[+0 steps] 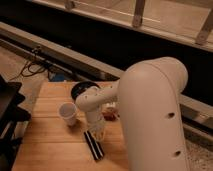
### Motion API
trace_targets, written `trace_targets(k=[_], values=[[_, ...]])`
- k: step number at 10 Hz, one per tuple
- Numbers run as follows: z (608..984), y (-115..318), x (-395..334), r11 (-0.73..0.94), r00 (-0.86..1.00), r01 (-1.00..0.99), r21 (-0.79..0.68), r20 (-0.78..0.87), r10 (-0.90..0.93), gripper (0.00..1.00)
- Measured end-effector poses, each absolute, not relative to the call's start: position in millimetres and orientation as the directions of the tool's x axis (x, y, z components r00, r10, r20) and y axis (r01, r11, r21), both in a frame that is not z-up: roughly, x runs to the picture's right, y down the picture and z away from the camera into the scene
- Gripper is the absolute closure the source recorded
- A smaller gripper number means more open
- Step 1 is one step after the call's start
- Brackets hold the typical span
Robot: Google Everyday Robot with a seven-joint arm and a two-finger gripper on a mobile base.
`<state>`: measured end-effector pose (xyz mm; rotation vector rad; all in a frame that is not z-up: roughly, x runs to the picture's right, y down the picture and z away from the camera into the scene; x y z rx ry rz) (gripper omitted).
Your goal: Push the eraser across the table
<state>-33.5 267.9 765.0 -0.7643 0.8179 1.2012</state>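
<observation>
The eraser point(93, 145) is a long black block with a pale stripe. It lies on the light wooden table point(50, 145) near the front edge, pointing away from me at a slight angle. My gripper point(97, 132) hangs from the white arm point(150, 110) and sits right at the far end of the eraser, seemingly touching it. The arm's bulk hides the right part of the table.
A white cup point(68, 113) stands left of the gripper. A dark bowl point(81, 89) sits behind it at the table's far edge. A reddish-brown lump point(110, 114) lies just right of the arm's wrist. Dark furniture point(7, 107) stands off the left edge.
</observation>
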Motion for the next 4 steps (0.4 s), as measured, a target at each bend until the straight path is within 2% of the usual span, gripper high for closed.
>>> trace_targets(k=[4], values=[[760.4,264.2,-34.8,0.193,0.159,-0.978,-0.072,-0.862,0.481,1.00]])
